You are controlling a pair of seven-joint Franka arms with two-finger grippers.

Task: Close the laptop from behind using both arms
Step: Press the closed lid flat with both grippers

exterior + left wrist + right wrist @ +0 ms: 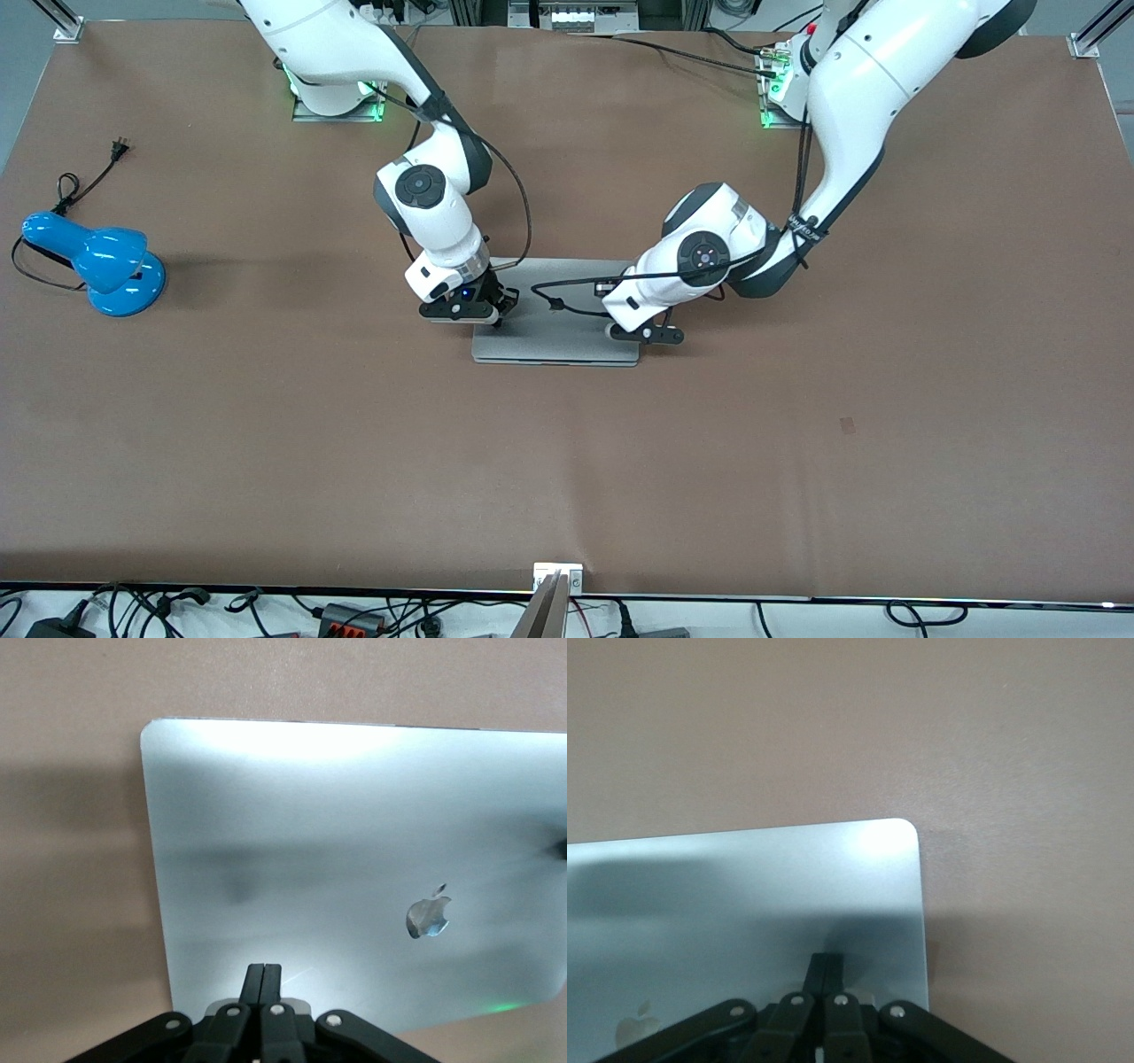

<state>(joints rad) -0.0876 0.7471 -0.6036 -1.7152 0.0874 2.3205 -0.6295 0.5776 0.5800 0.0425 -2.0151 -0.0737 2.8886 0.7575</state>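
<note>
1. Front view: nearest the camera ran the brown table (567, 478), with its white edge strip and a tangle of cables lowest in the picture. The laptop (556, 341) lay closed and flat near the table's middle, lid up. A blue desk lamp (97, 261) sat well apart from it toward the right arm's end of the table, its black cord trailing off. Both arm bases glowed green along the top edge.
2. Front view, arms: both arms bent down over the laptop. The right gripper (462, 310) was at the lid's corner on the right arm's side. The left gripper (647, 333) was at the edge on the left arm's side. Neither held anything.
3. Left wrist view: the left gripper's fingers (264, 979) were pressed together with no gap, tips over the silver lid (354, 868). The apple logo (430, 915) showed on the lid, and brown table surrounded it.
4. Right wrist view: the right gripper's fingers (825, 973) were likewise together, tips over the lid (744, 895) near its rounded corner. A faint logo (638, 1028) showed beside the linkage.
</note>
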